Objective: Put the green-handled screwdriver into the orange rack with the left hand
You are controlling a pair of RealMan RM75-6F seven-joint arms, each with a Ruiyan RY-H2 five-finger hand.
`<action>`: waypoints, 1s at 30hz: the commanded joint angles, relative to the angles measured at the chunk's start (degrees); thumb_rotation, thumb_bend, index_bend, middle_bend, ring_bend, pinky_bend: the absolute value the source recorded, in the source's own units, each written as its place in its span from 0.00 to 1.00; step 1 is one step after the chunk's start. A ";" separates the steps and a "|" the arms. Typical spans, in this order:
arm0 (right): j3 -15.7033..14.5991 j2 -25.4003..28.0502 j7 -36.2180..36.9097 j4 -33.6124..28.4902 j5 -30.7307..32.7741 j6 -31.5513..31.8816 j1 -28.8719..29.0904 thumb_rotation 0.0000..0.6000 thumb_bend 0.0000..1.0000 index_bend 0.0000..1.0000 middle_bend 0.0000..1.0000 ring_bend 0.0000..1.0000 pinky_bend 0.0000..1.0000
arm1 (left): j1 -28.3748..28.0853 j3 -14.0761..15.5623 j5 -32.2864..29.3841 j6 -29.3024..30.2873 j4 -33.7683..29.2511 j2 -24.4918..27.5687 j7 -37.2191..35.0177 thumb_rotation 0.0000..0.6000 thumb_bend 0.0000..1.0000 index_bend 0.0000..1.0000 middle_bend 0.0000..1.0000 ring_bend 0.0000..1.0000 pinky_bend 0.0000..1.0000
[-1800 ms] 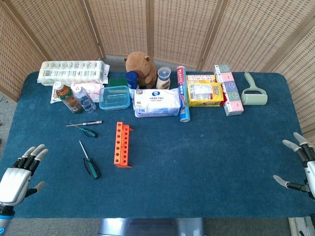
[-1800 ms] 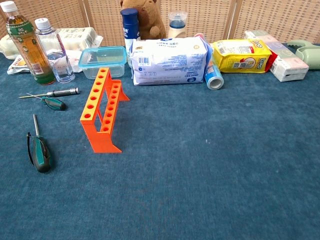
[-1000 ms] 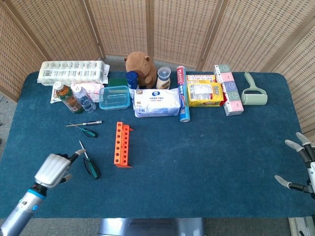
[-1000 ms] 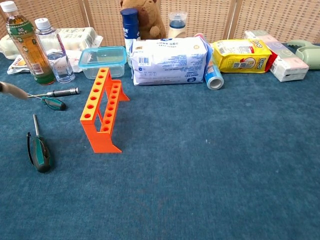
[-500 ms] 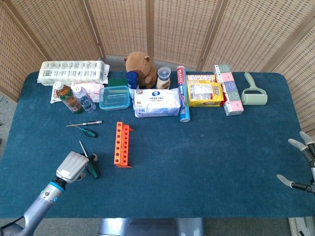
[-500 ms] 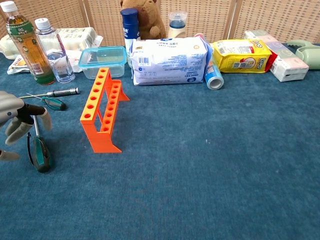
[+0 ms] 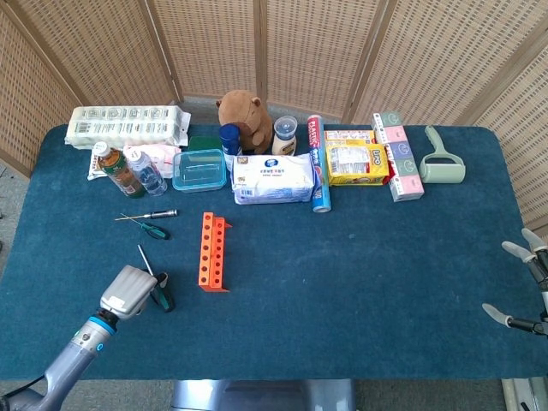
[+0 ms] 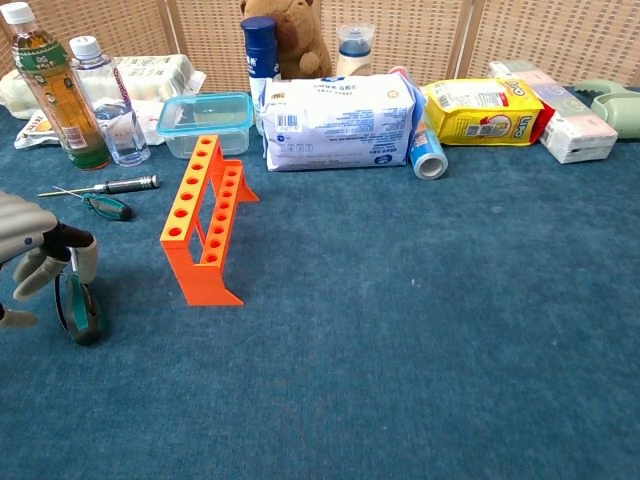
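Head view puts my left hand (image 7: 128, 292) down over the green-handled screwdriver (image 7: 157, 284), which lies flat on the blue table (image 7: 342, 282) toward the front-left corner, its shaft pointing away from me. In the chest view the fingers (image 8: 85, 258) curl down around the upper end of the handle, just where the shaft begins, but I cannot tell whether they are actually clamped on it; the tool looks flat on the cloth, not lifted. I judge this to be the grasping step, with nothing yet carried.

My right hand (image 7: 527, 287) sits at the front-right edge, fingers spread and holding nothing.

The orange rack (image 7: 212, 251) stands just to the right of the tool, its holes running in a row from front to back. A smaller green screwdriver (image 7: 147, 227) and a silver one (image 7: 147, 215) lie further back, nearer the left edge, and are not my target.

Next I need a firm pinch on the handle, then a lift, a tilt to bring the shaft tip-down, and a short move right to line it over a hole.
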 commanded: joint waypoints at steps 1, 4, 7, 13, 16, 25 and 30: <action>0.00 0.02 0.04 -0.01 0.00 0.03 -0.01 1.00 0.06 0.16 0.02 0.00 0.00 | -0.22 0.01 -0.36 0.02 -0.07 -0.31 0.59 1.00 0.18 0.45 0.73 0.64 0.70; -0.01 0.04 0.10 -0.01 -0.02 0.04 -0.01 1.00 0.06 0.16 0.02 0.00 0.00 | -0.50 -0.07 -0.70 -0.07 0.11 -0.75 1.18 1.00 0.18 0.45 0.73 0.64 0.70; -0.02 0.07 0.17 -0.01 0.00 0.00 -0.01 1.00 0.06 0.16 0.02 0.00 0.00 | -0.91 -0.18 -1.18 -0.38 0.22 -1.25 1.83 1.00 0.18 0.45 0.73 0.64 0.70; 0.04 0.16 0.46 0.07 0.20 -0.04 -0.02 1.00 0.06 0.16 0.02 0.00 0.00 | -1.74 -0.51 -2.22 -0.98 -0.58 -1.50 3.55 1.00 0.18 0.45 0.73 0.64 0.70; 0.04 0.22 0.68 0.13 0.22 -0.03 -0.03 1.00 0.06 0.16 0.02 0.00 0.00 | -2.00 -0.49 -2.27 -0.91 -1.83 -0.85 3.88 1.00 0.18 0.45 0.73 0.64 0.69; -0.02 0.31 0.79 0.06 0.06 0.07 -0.08 1.00 0.06 0.16 0.02 0.00 0.00 | -3.35 -0.34 -3.75 -2.23 -4.34 0.81 8.05 1.00 0.16 0.45 0.73 0.64 0.69; 0.05 0.34 0.94 0.11 0.26 0.09 -0.12 1.00 0.06 0.16 0.02 0.00 0.00 | -4.12 -0.34 -5.40 -2.77 -5.00 0.63 11.51 1.00 0.15 0.45 0.73 0.64 0.69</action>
